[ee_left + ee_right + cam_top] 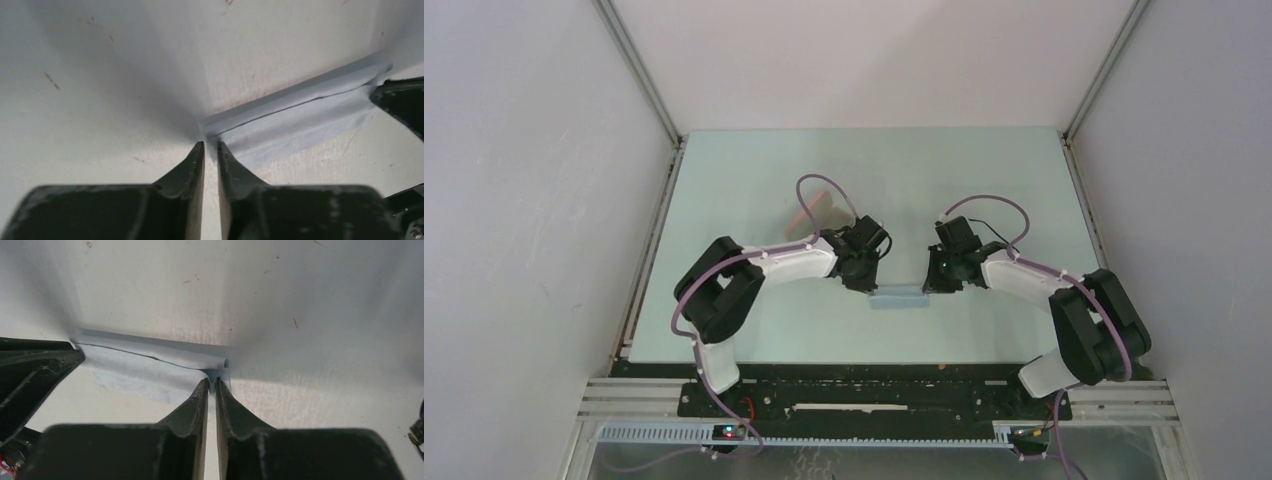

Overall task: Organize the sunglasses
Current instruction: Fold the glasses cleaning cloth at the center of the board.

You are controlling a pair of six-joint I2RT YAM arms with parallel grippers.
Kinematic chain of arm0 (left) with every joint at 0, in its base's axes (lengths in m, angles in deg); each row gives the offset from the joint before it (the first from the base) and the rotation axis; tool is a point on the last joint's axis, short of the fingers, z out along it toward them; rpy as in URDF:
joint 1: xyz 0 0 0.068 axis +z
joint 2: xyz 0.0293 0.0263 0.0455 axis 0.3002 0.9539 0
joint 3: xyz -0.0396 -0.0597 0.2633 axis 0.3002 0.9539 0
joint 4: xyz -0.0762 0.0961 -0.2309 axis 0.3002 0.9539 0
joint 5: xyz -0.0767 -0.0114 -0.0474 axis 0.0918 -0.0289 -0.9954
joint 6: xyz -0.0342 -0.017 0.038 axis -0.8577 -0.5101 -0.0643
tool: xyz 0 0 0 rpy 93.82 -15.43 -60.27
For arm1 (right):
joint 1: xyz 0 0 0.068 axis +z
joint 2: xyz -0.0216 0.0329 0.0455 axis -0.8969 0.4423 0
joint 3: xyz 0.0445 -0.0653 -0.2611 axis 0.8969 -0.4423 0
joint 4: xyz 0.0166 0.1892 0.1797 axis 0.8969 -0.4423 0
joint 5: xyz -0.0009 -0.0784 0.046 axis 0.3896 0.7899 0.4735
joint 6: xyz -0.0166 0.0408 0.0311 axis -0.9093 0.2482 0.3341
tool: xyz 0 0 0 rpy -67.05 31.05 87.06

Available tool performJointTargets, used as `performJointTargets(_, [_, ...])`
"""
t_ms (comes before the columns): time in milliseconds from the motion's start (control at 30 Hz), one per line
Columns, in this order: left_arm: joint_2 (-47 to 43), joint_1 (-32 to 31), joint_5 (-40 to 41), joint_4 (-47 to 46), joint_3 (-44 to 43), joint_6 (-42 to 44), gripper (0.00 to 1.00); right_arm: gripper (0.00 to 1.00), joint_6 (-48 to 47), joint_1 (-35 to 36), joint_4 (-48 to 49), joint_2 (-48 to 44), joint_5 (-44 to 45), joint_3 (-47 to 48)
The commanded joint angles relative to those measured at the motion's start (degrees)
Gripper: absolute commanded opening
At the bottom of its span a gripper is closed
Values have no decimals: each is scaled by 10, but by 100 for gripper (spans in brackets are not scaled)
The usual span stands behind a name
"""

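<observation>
A small grey-blue cloth lies folded into a narrow strip on the table between the two arms. My left gripper is down at its left end, jaws nearly together on the cloth's corner. My right gripper is down at its right end, jaws pinched on the cloth's edge. The cloth also shows in the left wrist view and the right wrist view. The sunglasses are not in view. The salmon-pink case lies behind the left arm, partly hidden.
The pale table has white walls at the back and both sides. The two wrists stand close together, a cloth's length apart. Each wrist view shows the other gripper at its edge.
</observation>
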Motion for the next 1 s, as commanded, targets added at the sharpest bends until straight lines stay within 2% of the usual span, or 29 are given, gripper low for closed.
performJointTargets(0, [-55, -14, 7, -1, 27, -11, 23, 23, -13, 8, -7, -45, 4, -8])
performJointTargets(33, [-63, -17, 8, 0, 33, -12, 26, 27, -13, 11, -10, -51, 3, -9])
performJointTargets(133, [-79, -19, 14, 16, 37, -12, 30, 30, -13, 23, -21, -62, 9, -11])
performJointTargets(400, [-86, -17, 28, 27, -7, -20, 27, 30, 0, 28, 0, -71, 15, -3])
performJointTargets(700, [-11, 9, -74, -30, -64, -48, 22, 28, 32, 31, 55, 2, -35, 30])
performJointTargets(967, [40, 20, -106, -29, -84, -58, 20, 26, 34, 41, 53, 37, -47, 34])
